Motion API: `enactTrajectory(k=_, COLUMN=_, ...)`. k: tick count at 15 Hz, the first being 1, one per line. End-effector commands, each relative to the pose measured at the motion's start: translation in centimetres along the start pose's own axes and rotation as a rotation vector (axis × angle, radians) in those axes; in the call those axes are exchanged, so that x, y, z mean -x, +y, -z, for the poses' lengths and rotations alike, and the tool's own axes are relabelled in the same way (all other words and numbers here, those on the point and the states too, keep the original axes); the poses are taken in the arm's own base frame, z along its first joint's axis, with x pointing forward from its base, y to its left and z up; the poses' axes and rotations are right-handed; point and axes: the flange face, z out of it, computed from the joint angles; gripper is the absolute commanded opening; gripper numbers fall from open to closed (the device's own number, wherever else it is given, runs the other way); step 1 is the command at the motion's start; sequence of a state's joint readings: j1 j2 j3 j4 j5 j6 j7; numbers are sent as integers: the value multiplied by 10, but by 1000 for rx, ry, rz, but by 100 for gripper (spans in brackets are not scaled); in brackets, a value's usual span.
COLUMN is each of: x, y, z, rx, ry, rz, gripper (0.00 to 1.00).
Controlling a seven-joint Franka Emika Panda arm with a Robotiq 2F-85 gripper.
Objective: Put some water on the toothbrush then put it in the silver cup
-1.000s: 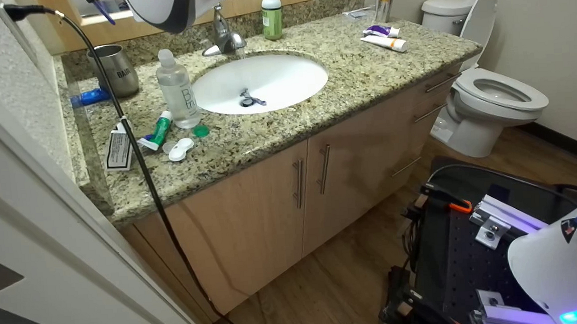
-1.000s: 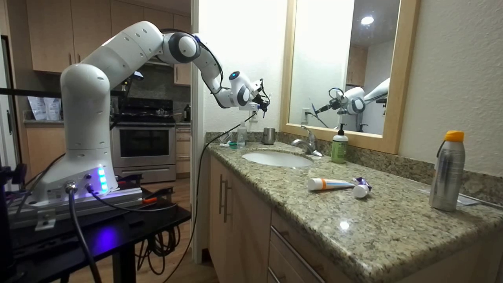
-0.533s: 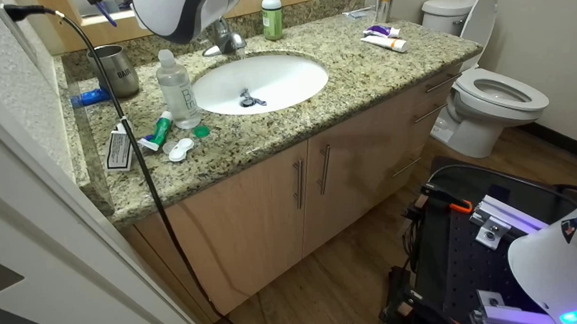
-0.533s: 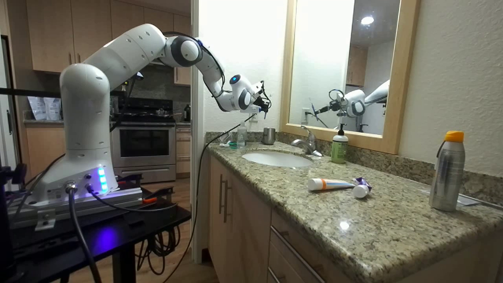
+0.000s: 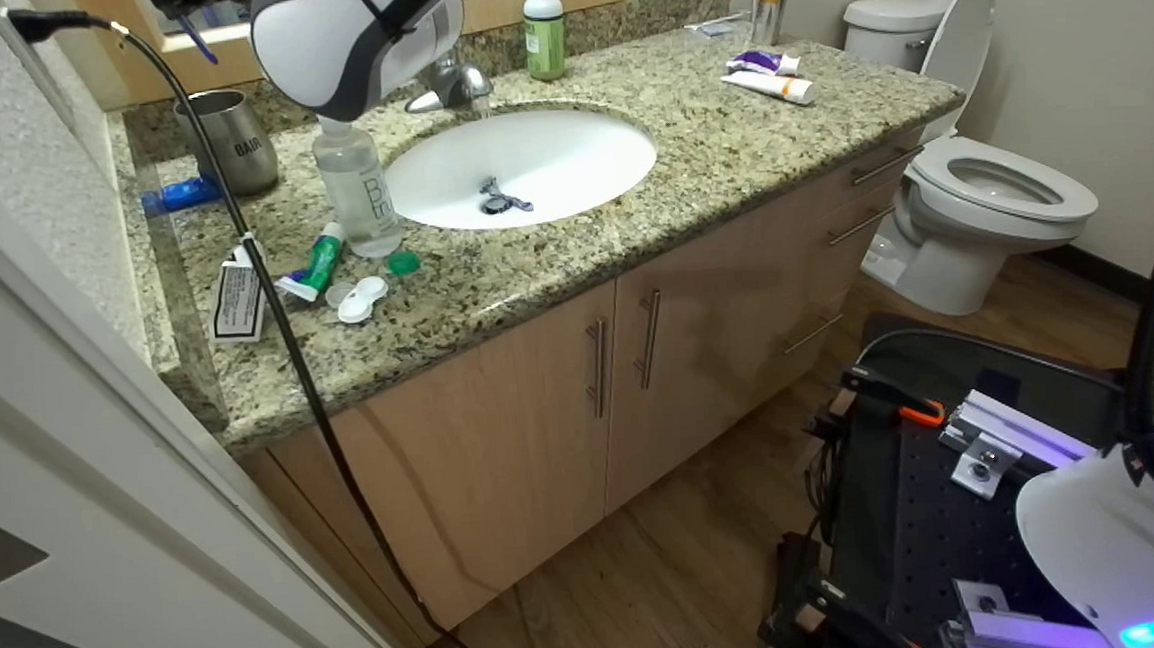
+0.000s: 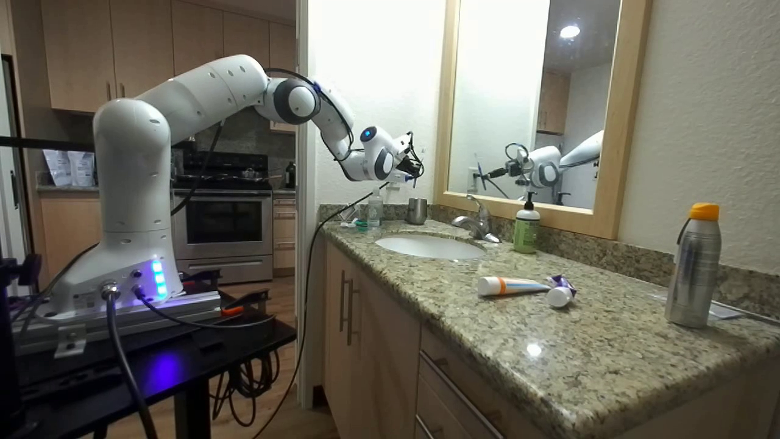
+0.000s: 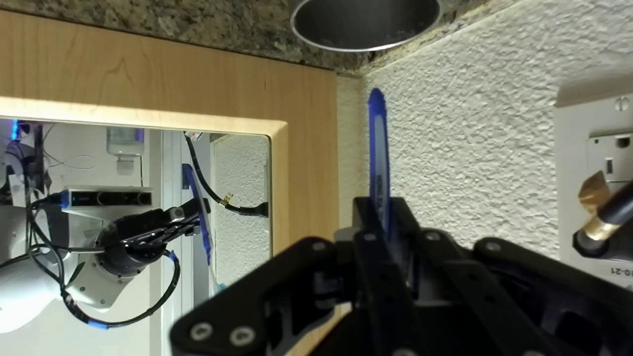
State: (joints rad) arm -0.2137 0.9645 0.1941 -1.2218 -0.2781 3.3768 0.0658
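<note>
The end effector (image 7: 381,207) pinches the toothbrush (image 7: 379,153) near mid-length, blue end tilted down, higher than the silver cup (image 5: 248,156) upright on the surface (image 5: 494,279). The toothbrush is probably light, stiff and, if wet, slippery; a firm mid-handle hold should prevent swivelling.

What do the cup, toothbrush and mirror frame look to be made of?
Cup: metal, probably stainless steel; dull grey, with a thin bright rim.
Toothbrush: likely plastic, smooth blue edging around a paler strip; rubbery edging can't be ruled out.
Mirror frame: pale wood or veneer, satin-looking; grain shows in the wrist view.
</note>
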Motion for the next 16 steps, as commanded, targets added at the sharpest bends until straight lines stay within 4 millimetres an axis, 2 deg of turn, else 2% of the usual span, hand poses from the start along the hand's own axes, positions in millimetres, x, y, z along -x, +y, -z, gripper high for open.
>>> enactTrajectory(k=1, x=-5, y=-6, z=-14, rx=1, ry=57, rz=-38, gripper=3)
enactTrajectory(k=6, x=-8, y=-5, z=-21, rx=7, ry=108, rz=-23, gripper=3)
enactTrajectory(k=7, x=-5, y=-10, z=-17, rx=-5, ry=63, rz=-26, gripper=11)
enactTrajectory(k=16, x=-6, y=-5, z=-21, rx=4, ry=88, rz=-30, gripper=11)
